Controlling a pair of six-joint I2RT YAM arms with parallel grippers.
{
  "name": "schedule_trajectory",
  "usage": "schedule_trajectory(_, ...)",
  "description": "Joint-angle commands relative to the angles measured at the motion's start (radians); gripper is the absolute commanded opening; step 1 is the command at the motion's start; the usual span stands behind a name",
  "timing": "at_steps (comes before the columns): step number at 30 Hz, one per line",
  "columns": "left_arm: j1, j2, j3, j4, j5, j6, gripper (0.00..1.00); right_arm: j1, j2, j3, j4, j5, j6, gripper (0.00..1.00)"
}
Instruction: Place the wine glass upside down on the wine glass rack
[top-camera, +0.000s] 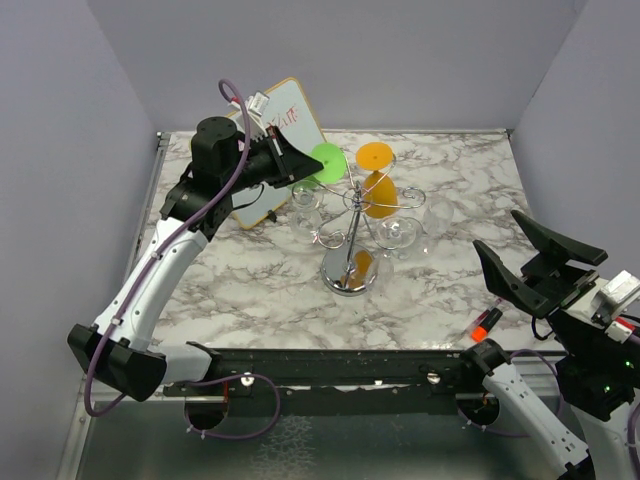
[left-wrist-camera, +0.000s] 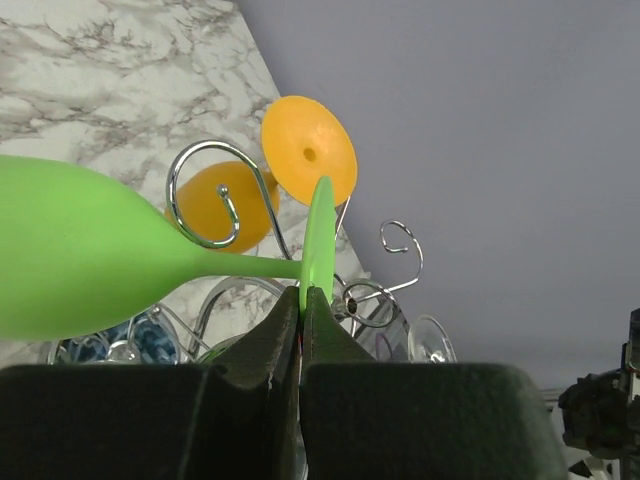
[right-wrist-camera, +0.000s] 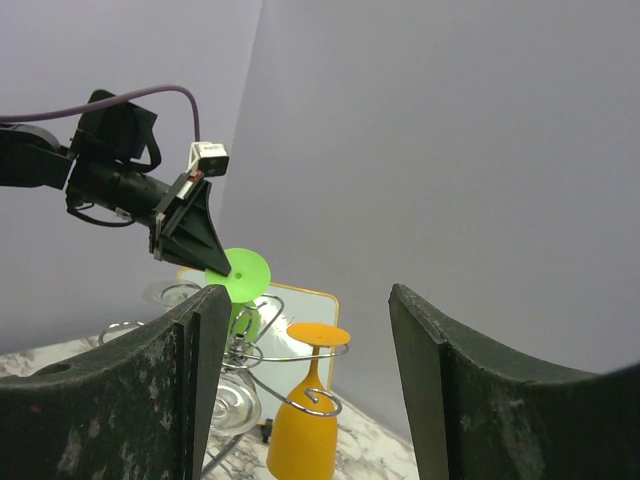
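The left gripper (top-camera: 308, 168) is clenching the rim of the green wine glass (top-camera: 327, 162) by its round foot, its two fingers pinched tight on the disc's edge in the left wrist view. The glass is hanging upside down, foot up and slightly tilted and bowl below, at the far left side of the wine glass rack (top-camera: 340, 275). Whether the foot is already bearing on a wire arm cannot be told. The rack is standing on the marble bench (top-camera: 250, 280), near its middle. An orange wine glass (top-camera: 380, 195) is hanging inverted from a scroll-ended arm just beside the green one. Two clear glasses (top-camera: 400, 235) are hanging lower on other arms. The right gripper (top-camera: 497, 232) is hovering well apart at the bench's right edge, jaws spread and grasping nothing. A whiteboard (top-camera: 290, 108) is leaning behind the left arm.
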Motion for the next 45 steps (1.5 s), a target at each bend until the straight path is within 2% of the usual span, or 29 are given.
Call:
schedule_trajectory(1,0.007,-0.019,-0.012,0.067,0.077,-0.073,0.00,0.000,-0.014,0.020,0.007,0.012,0.018,0.70)
schedule_trajectory(22,0.007,0.018,-0.077,0.309,0.221,-0.281,0.00,0.001,-0.011,0.011,0.009,0.018,0.032,0.70)
schedule_trajectory(38,0.011,0.103,-0.049,0.441,0.110,-0.252,0.00,0.000,0.003,0.008,0.031,0.010,0.037,0.70)
schedule_trajectory(45,0.023,0.123,-0.034,0.424,0.031,-0.205,0.00,0.000,0.012,0.007,0.031,0.009,0.038,0.70)
